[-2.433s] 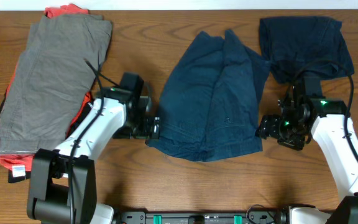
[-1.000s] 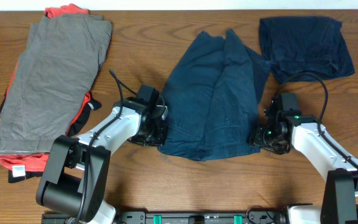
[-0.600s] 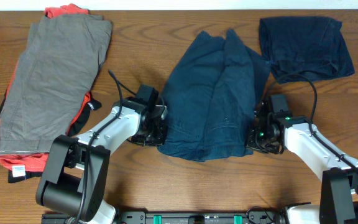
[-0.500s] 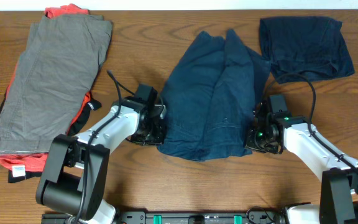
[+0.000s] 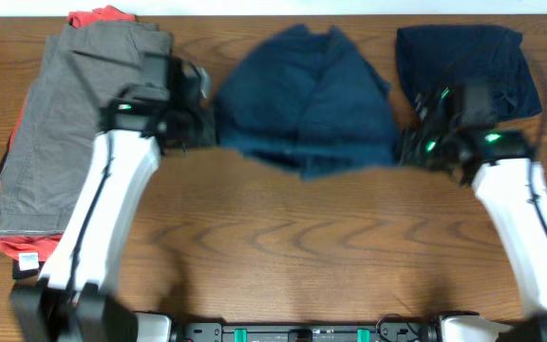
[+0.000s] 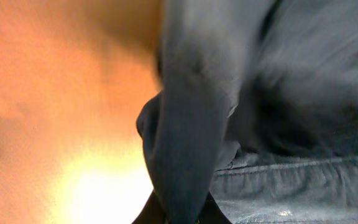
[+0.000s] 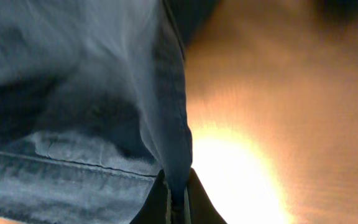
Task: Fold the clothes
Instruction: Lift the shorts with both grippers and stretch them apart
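dark blue shorts [image 5: 302, 104] are stretched out between the two tools, over the far middle of the brown wood worktop [image 5: 292, 247]. the left tool [image 5: 209, 128] is pinched tight on the left edge of the shorts. the right tool [image 5: 408, 147] is pinched tight on the right edge. the shorts look blurry from above, and the cloth sags in the middle.

from the left wrist we see a thick fold of the blue cloth squeezed between two dark fingers [image 6: 149, 216] at the bottom of the picture. a sewn seam runs along the cloth beside them. from the right wrist we see the same thing: a thin edge of the shorts goes down between its fingers [image 7: 157, 200], with a stitched line close by. both wrist pictures are blurry.

on the left side of the worktop lies a pile with grey clothes [image 5: 74, 114] on top. a red-orange cloth [image 5: 98, 16] peeks out at the far end and again at the near end. a small white label [image 5: 28, 259] sits on the red part near us, but its writing is too small for us to read. a dark navy cloth [image 5: 468, 57] lies at the far right, just behind the right tool.
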